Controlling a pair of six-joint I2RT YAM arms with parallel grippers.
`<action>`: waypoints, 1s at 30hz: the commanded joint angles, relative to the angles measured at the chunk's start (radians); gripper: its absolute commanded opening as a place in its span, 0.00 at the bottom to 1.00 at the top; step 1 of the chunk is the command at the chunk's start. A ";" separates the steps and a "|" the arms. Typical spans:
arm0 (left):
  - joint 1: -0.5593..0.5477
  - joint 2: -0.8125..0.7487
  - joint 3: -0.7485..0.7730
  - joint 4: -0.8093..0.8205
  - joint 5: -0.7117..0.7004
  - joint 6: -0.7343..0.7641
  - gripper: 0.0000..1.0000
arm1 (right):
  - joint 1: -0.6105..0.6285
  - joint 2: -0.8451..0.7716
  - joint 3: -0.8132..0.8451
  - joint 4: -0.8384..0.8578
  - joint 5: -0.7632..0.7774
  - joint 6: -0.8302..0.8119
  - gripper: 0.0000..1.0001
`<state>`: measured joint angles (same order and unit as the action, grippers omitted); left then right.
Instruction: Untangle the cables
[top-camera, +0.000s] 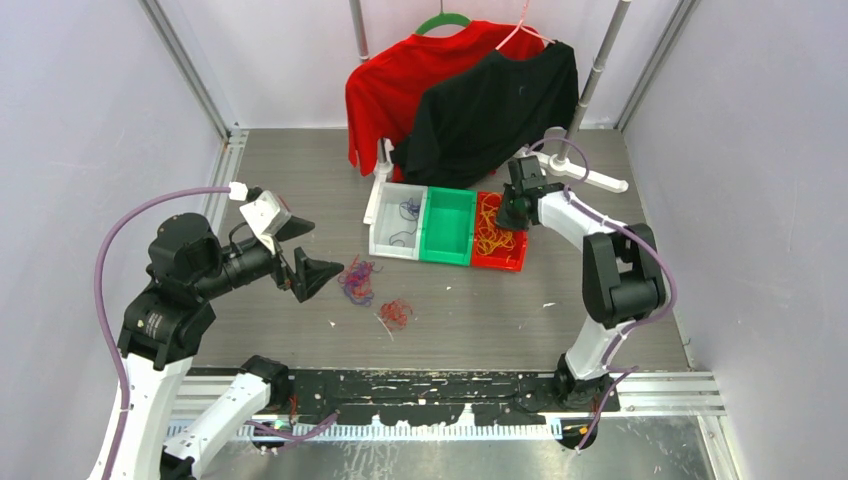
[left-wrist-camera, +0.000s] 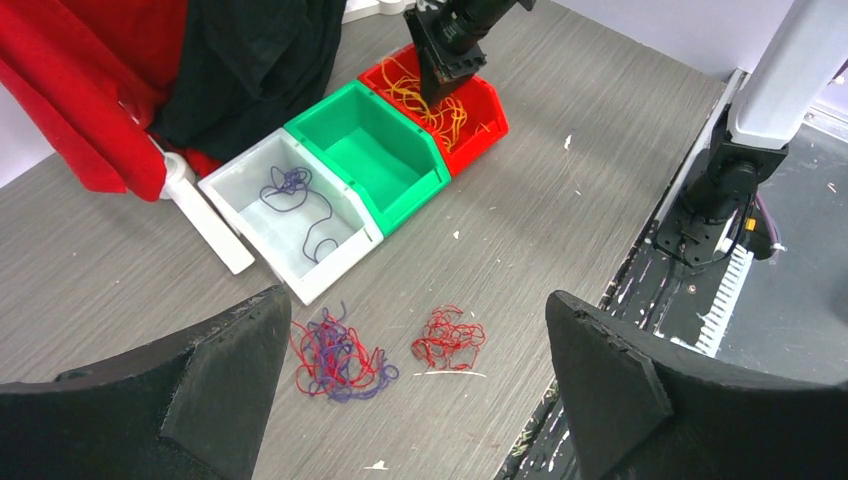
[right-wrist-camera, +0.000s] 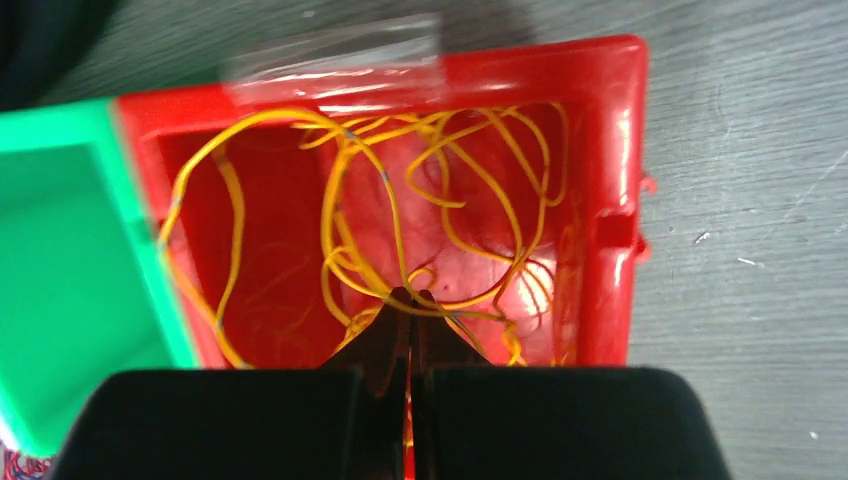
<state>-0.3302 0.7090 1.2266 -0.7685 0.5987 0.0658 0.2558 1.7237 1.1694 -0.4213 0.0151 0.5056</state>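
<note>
From above, the left jaws hang spread wide and empty over the table (top-camera: 480, 320), near a mixed purple-and-red tangle (top-camera: 357, 281) and a smaller red tangle (top-camera: 396, 313). The right jaws reach down into the red bin (top-camera: 503, 263), last in a row after a white bin (top-camera: 392, 247) and a green bin (top-camera: 448, 222). In the left wrist view a purple cable (left-wrist-camera: 290, 183) lies loose in the white bin, and both tangles sit framed by the spread jaws. In the right wrist view the right jaws are clenched, with yellow cables (right-wrist-camera: 340, 260) converging at their tips, apparently pinched. Lifting could drag the whole springy bunch out or tip the light bin, and the left jaws could seize both colours together. The table is grey, wood-grained and flecked with white scraps. Pale walls and metal posts stand around it, with a red shirt (top-camera: 385, 80) and a black shirt (top-camera: 490, 115) hanging behind.
</note>
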 joint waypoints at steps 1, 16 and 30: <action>-0.003 -0.008 0.038 0.013 0.012 0.019 0.97 | -0.024 0.037 -0.013 0.097 -0.109 0.069 0.01; -0.003 -0.008 0.030 0.013 0.016 0.038 0.97 | -0.023 -0.124 0.028 -0.040 0.047 0.005 0.02; -0.002 -0.005 0.042 0.008 0.022 0.038 0.97 | -0.023 -0.061 0.112 0.031 -0.140 0.065 0.08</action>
<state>-0.3302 0.7063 1.2266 -0.7689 0.6064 0.0906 0.2287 1.5856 1.2247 -0.4492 -0.0456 0.5323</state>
